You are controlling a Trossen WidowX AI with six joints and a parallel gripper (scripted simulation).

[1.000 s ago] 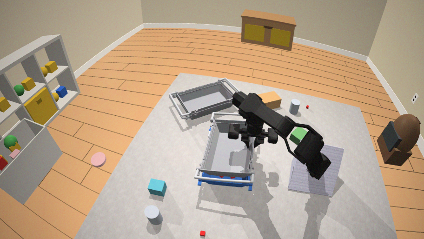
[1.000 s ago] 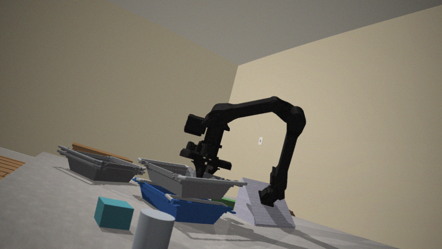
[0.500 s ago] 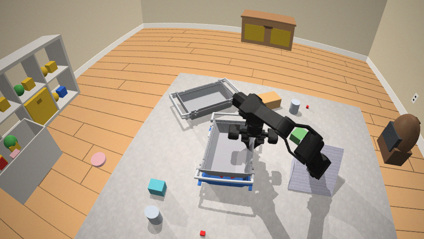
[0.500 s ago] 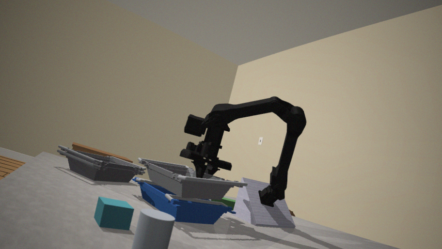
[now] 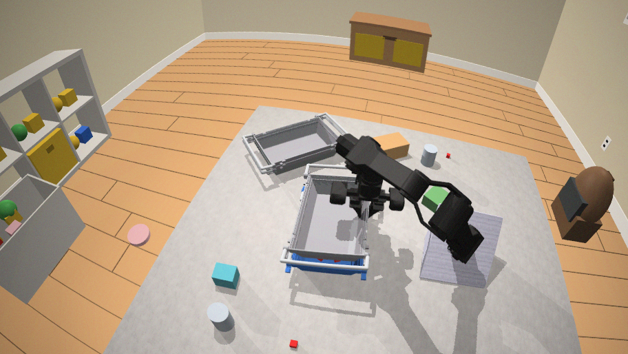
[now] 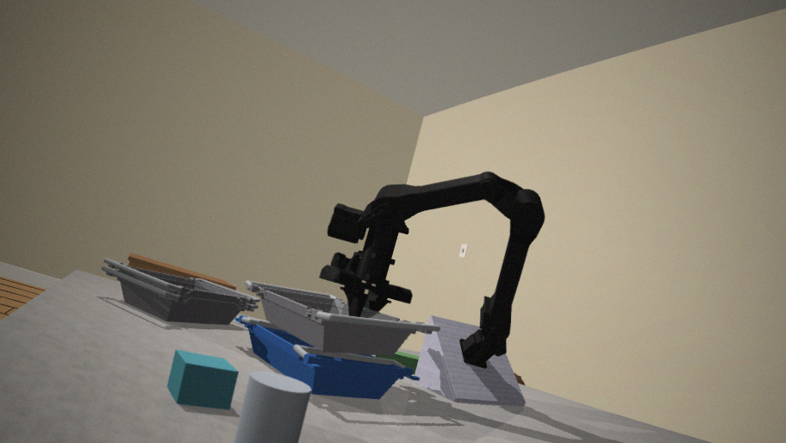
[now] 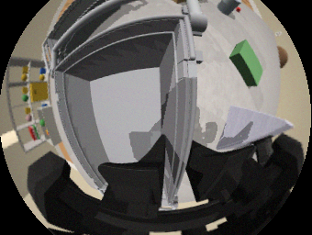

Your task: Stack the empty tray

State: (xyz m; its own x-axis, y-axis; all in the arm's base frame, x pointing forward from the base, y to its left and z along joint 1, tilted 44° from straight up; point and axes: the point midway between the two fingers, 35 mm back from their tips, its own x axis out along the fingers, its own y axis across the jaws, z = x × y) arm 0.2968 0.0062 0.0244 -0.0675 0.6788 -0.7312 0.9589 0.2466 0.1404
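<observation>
So the empty tray (image 5: 327,220) (image 6: 294,324) (image 7: 126,110) is a light grey rectangular tub with sloped walls and rail-like bars out past its ends, sitting right over the loaded one, open side up. The loaded tray (image 5: 327,268) (image 6: 346,379) is blue, on the rug, with bits of red blocks (image 5: 337,260) peeking out.

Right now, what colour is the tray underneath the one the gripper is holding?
Blue; the exterior view shows it best.
</observation>
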